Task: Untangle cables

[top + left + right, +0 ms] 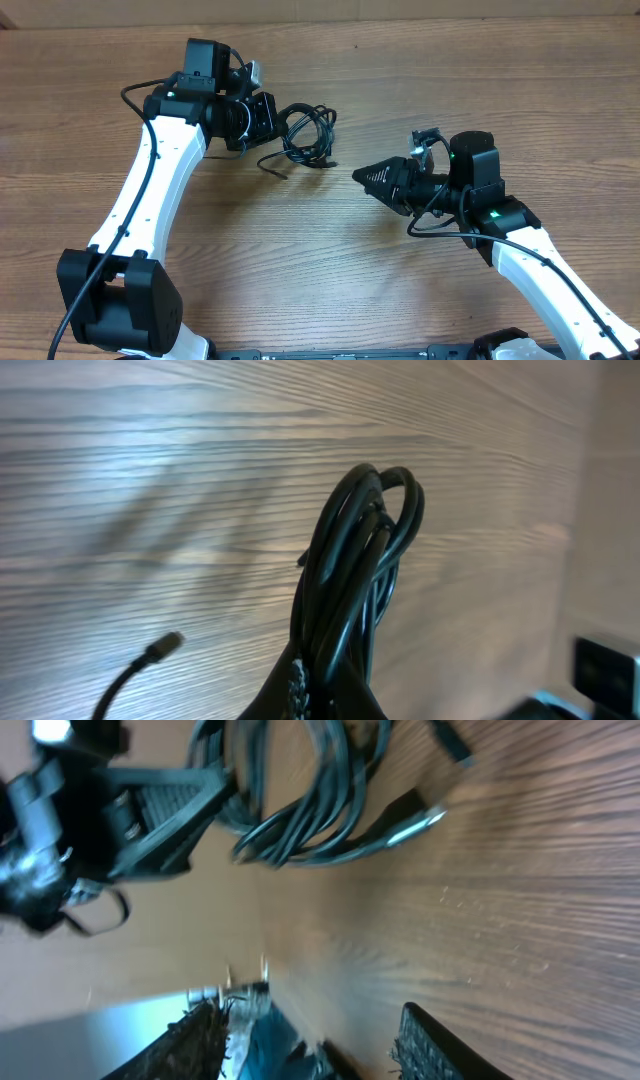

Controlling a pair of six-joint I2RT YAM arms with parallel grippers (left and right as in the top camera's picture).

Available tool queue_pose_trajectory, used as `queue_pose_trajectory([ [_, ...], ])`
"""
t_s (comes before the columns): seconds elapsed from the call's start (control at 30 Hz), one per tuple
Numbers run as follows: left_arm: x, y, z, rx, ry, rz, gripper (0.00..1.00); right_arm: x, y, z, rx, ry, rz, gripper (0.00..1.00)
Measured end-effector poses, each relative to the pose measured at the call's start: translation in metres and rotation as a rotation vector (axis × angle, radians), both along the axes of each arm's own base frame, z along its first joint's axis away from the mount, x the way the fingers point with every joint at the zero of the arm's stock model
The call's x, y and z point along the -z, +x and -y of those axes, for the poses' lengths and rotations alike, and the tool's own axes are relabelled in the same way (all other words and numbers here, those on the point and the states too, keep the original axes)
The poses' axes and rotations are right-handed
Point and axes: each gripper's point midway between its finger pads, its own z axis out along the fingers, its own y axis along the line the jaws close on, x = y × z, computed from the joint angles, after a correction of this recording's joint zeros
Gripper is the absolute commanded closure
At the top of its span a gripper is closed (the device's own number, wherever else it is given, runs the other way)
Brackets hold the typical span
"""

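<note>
Mia: What is everything sitting on?

Ben: A brown wooden table (300,270) with long lines in the wood. Along the far side runs a pale strip (500,8), past the table's edge. I cannot tell what it is.

Mia: Where are the cables?

Ben: The cables (308,135) are a small black bunch of loops near the far middle of the table. The left gripper (268,118) is clamped tight on the bunch. In the left wrist view the loops stick up out of its grip.

Mia: And the other one?

Ben: The right gripper (360,175) points at the bunch from the other side, near it but not touching. Its fingers (205,1040) are spread apart, and the wood shows between them.

Mia: What is hard to see?

Ben: I cannot tell how many cords are in the bunch, or how they are knotted. The right wrist view is blurry. One loose end with a small plug (163,647) is cut off by the picture's edge. From above, the right arm is cut off at the corner.

Mia: Where is there room to move?

Ben: There is wide bare wood between the two arms and toward the near side. The bunch lies well away from the far edge.
</note>
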Motion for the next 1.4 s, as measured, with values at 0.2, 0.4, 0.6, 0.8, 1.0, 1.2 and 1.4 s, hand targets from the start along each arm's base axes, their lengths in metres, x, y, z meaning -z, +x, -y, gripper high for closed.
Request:
queue_pose_trajectory([
  [0.2, -0.017, -0.011, 0.024, 0.217, -0.102, 0.112, 0.96, 0.004, 0.014, -0.001, 0.059, -0.09, 0.104, 0.47],
  [0.4, -0.02, -0.032, 0.042, 0.431, -0.114, 0.209, 0.96, -0.025, 0.025, -0.011, 0.029, -0.046, 0.29, 0.46],
  [0.6, -0.024, -0.036, 0.053, 0.536, -0.108, 0.302, 0.96, -0.038, 0.023, -0.018, 0.058, 0.07, 0.176, 0.47],
  [0.8, -0.024, -0.038, 0.061, 0.562, -0.109, 0.317, 0.96, -0.036, 0.015, -0.031, 0.076, 0.1, 0.084, 0.52],
  [1.0, -0.025, -0.047, 0.074, 0.579, -0.123, 0.292, 0.96, -0.028, 0.024, -0.03, 0.188, 0.071, 0.041, 0.61],
  [1.2, -0.025, -0.053, 0.082, 0.59, -0.136, 0.276, 0.96, -0.016, 0.043, -0.01, 0.357, 0.016, 0.017, 0.61],
  [1.4, -0.026, -0.057, 0.083, 0.595, -0.154, 0.26, 0.96, -0.013, 0.053, 0.001, 0.452, 0.003, 0.008, 0.62],
])
